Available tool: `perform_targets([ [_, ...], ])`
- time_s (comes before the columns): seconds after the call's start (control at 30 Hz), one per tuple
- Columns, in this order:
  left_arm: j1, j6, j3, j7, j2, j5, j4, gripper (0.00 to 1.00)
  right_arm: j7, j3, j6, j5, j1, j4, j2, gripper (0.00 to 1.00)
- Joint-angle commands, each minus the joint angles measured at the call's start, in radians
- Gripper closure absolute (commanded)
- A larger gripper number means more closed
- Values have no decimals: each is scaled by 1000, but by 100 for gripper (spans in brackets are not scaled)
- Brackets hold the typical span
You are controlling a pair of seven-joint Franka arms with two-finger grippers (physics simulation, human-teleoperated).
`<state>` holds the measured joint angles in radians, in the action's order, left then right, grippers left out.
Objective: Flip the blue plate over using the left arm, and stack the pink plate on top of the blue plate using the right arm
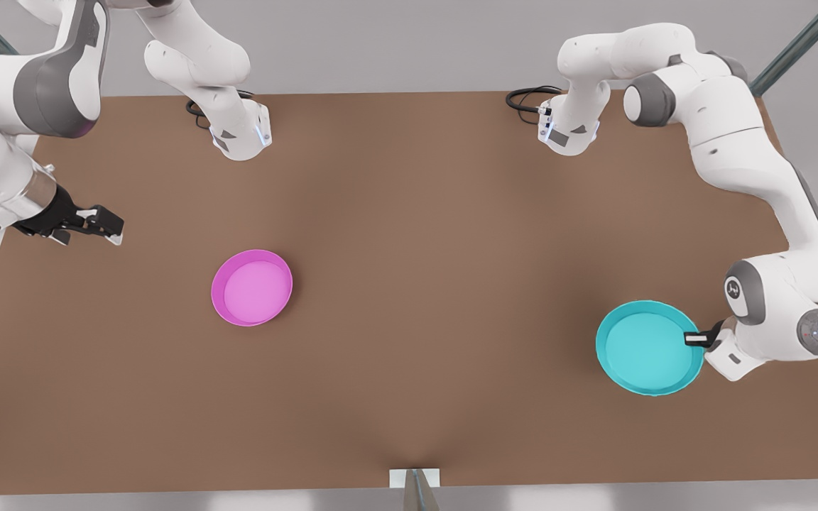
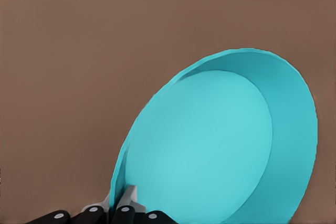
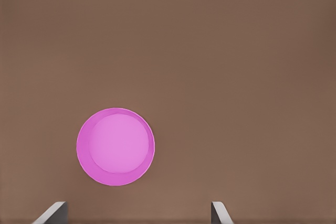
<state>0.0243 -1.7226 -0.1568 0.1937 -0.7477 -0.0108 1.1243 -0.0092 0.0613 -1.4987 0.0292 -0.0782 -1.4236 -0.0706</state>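
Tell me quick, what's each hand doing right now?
Left hand: shut on the blue plate at its rim.
Right hand: open, holding nothing, off to the side of the pink plate.

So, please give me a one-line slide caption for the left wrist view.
Left gripper pinches the rim of the blue plate, its hollow side facing the camera, above the brown table.

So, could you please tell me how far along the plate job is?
Nothing is finished yet. In hand: the left claw is shut on the rim of the blue plate, which is open side up, not yet flipped. Left: the flip and the stacking; the pink plate lies untouched while the open right claw waits.
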Motion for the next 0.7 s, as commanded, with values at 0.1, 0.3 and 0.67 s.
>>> perform_targets([
  [0.1,-69,26,-1,-66,11,38,0,79,0,0,0,2,1,0,2,0],
  [0.3,-171,60,0,-181,45,149,0,79,0,0,0,0,3,0,2,0],
  [0.67,-379,152,-1,-504,59,284,0,79,0,0,0,0,0,0,0,0],
])
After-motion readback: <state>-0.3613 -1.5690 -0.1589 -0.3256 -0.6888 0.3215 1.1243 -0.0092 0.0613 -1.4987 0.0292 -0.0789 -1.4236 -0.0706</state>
